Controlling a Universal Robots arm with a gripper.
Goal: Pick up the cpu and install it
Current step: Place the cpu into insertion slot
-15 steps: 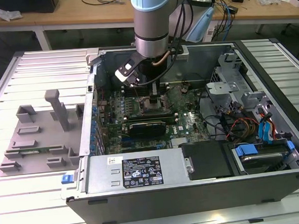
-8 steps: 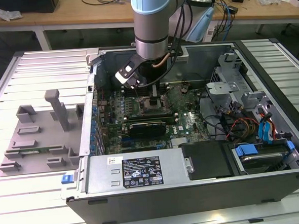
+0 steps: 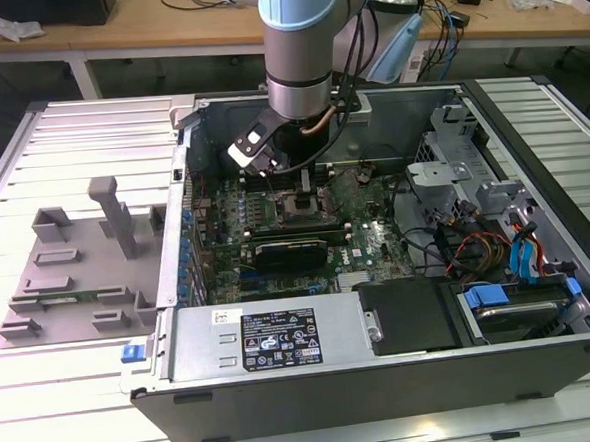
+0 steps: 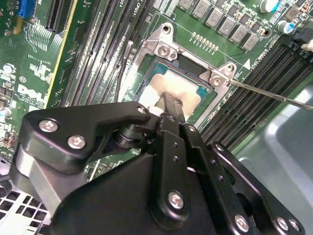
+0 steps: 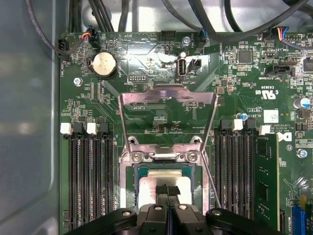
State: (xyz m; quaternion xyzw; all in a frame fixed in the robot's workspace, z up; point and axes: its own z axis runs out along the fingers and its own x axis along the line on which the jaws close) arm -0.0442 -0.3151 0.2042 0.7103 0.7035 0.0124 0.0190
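The cpu lies in the motherboard socket, its silvery-white top plate framed by a dark green rim. My gripper stands right over the middle of it. The black fingers are shut together, and their tip touches the plate. The fingers sit on top of the chip, not around its edges. The socket's metal load plate is swung open and stands away from the socket. In the exterior view the arm reaches down into the open computer case, with the gripper above the socket.
Black memory slots flank the socket, and a memory stick stands in one. The thin socket lever sticks out sideways. A grey plastic tray lies on the exterior view's left. Case walls, cables and drive bays crowd the exterior view's right.
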